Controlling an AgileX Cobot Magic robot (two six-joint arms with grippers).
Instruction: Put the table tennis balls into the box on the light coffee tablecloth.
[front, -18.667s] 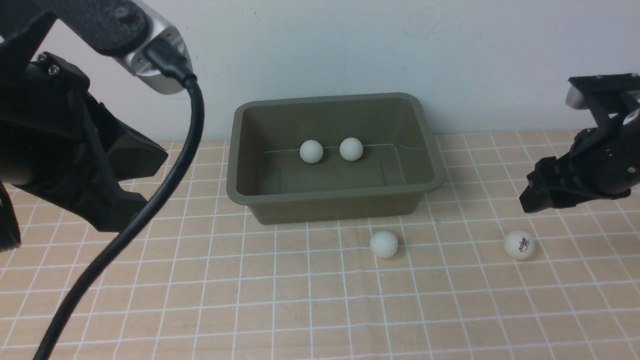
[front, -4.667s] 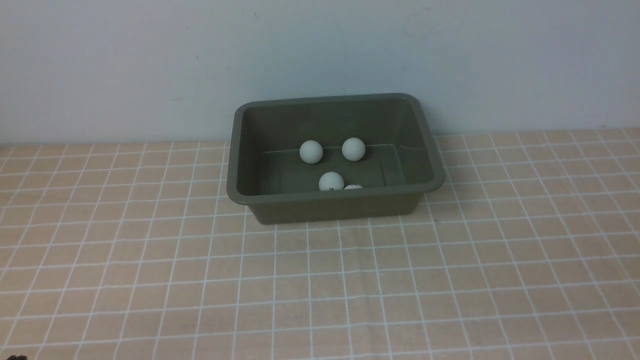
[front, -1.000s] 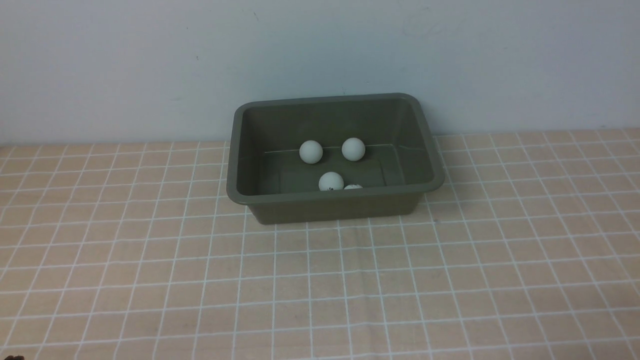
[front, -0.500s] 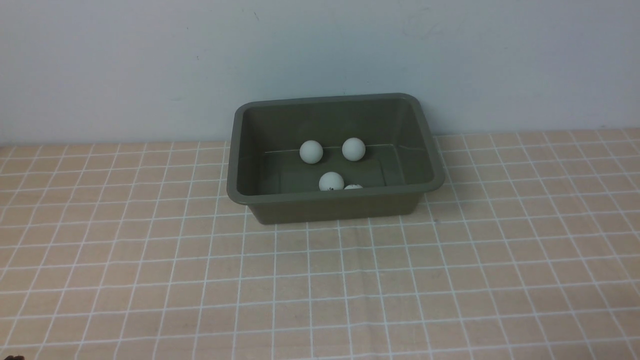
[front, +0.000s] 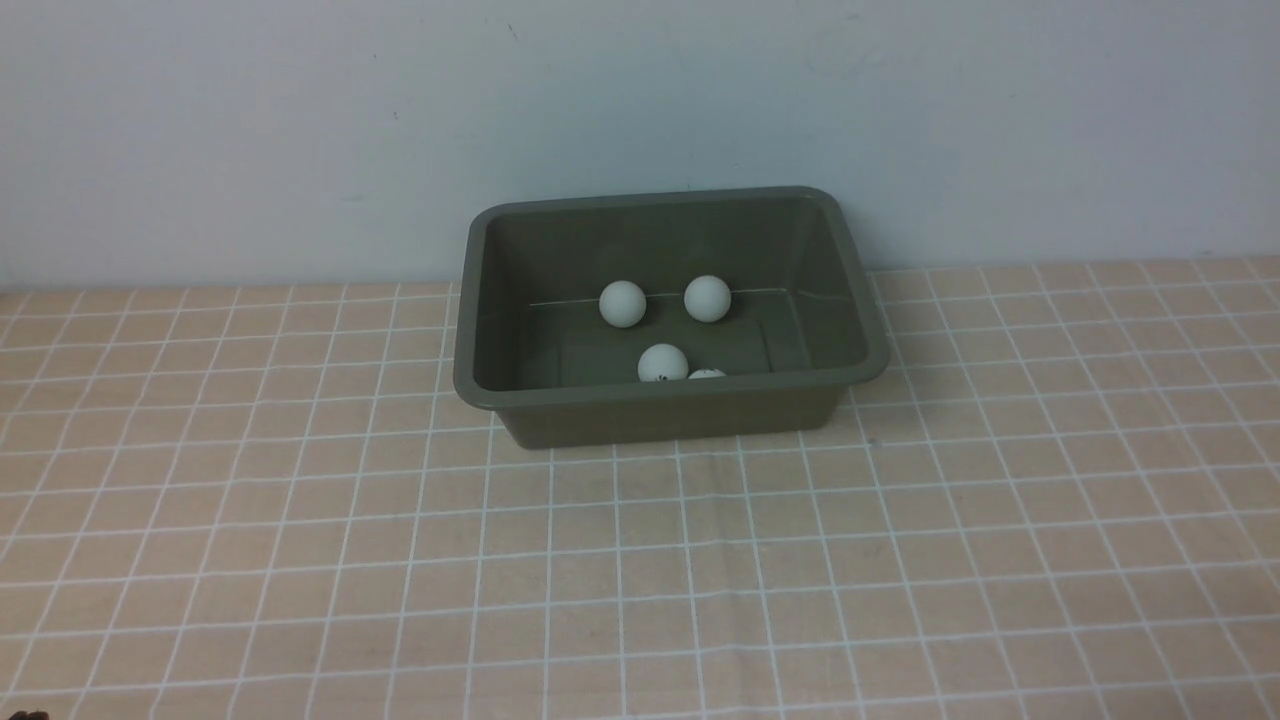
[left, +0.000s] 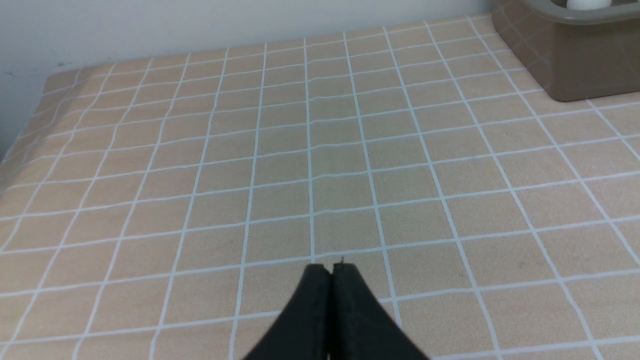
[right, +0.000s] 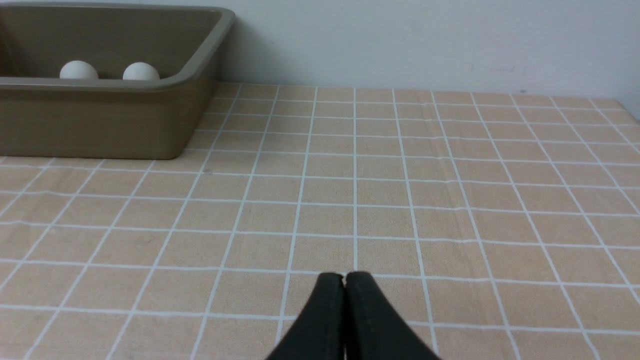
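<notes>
The olive-green box (front: 480, 300) stands at the back middle of the light coffee tablecloth (front: 640, 560). Four white table tennis balls lie inside it: two at the back (front: 623, 303) (front: 707, 298), one near the front wall (front: 662, 363), and one mostly hidden behind that wall (front: 706, 374). Neither arm shows in the front view. My left gripper (left: 332, 268) is shut and empty over bare cloth, with a corner of the box (left: 575, 65) far off. My right gripper (right: 344, 277) is shut and empty over bare cloth; the box (right: 100, 120) with two balls (right: 78, 70) (right: 141, 71) shows far off.
A pale wall (front: 640, 100) rises right behind the box. The cloth's side edge (left: 20, 145) shows in the left wrist view. Nothing else lies on the cloth.
Over the last second nothing has moved. Since 18.7 s ago the two balls that lay on the cloth are in the box and both arms have left the front view.
</notes>
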